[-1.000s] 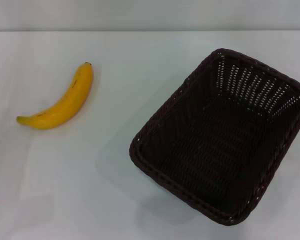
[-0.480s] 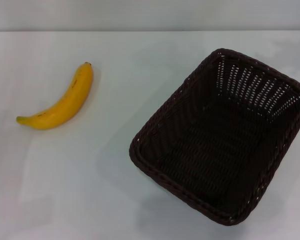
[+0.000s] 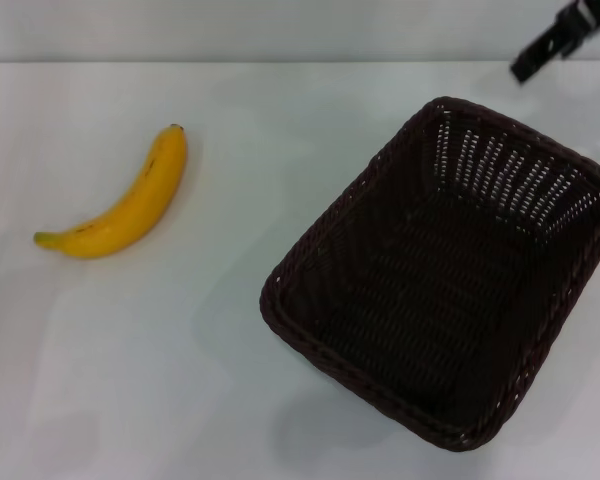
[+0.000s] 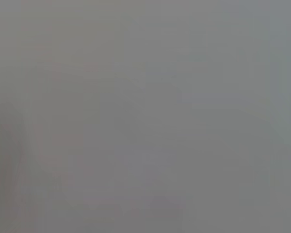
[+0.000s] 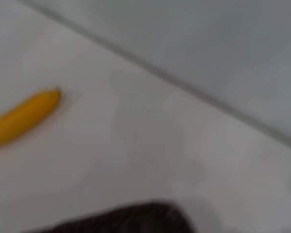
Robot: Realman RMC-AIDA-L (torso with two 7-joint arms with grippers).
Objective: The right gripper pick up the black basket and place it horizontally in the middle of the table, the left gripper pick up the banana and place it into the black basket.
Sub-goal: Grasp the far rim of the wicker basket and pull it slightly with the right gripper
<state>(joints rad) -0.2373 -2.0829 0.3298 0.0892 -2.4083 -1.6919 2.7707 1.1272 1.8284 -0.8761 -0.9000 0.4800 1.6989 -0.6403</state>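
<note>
Diagonally lying black basket [image 3: 445, 275], banana [image 3: 123, 205] tip far, right hand [image 3: 560, 40] beyond.

Right gripper [image 3: 546, 44] newly in view (far right corner), beyond the black basket [image 3: 445, 270].

Only a slim black fingertip of the right hand [image 3: 565, 38] shows, matte, with a pale band.

Open table [image 3: 230, 150] lies between banana [image 3: 123, 205] and black basket [image 3: 445, 270]; the basket interior looks unobstructed.
</note>
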